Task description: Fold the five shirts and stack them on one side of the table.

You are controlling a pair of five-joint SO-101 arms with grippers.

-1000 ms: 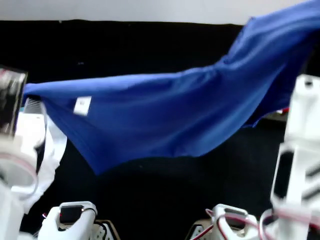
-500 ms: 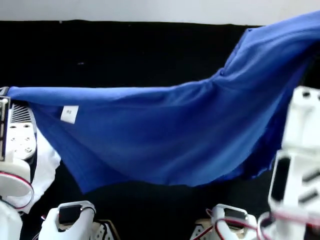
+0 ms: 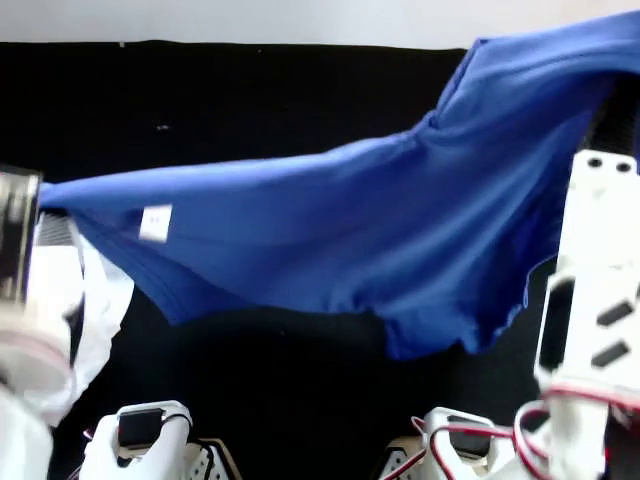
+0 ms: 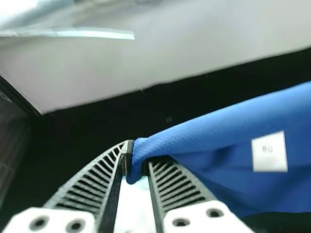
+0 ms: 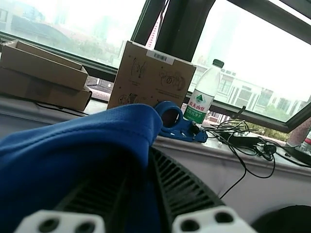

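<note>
A blue shirt point(image 3: 400, 240) hangs stretched in the air over the black table point(image 3: 250, 100), held up between both arms, its white tag point(image 3: 155, 222) facing the high view. My left gripper point(image 4: 135, 165) is shut on one corner of the blue shirt point(image 4: 228, 150), at the left of the high view. My right gripper point(image 5: 141, 167) is shut on another bunched edge of the blue shirt point(image 5: 73, 160), raised high at the right. A white garment point(image 3: 100, 300) lies at the table's left edge behind the left arm point(image 3: 25, 300).
The right arm point(image 3: 590, 300) stands tall at the right edge. Two arm bases point(image 3: 150, 435) sit at the near edge. In the right wrist view a windowsill holds a cardboard box point(image 5: 150, 77), a plastic bottle point(image 5: 201, 97) and cables.
The shirt's left corner dipped, then rose again. The hanging lower hem swung from the left toward the right, and the right end dropped a little.
</note>
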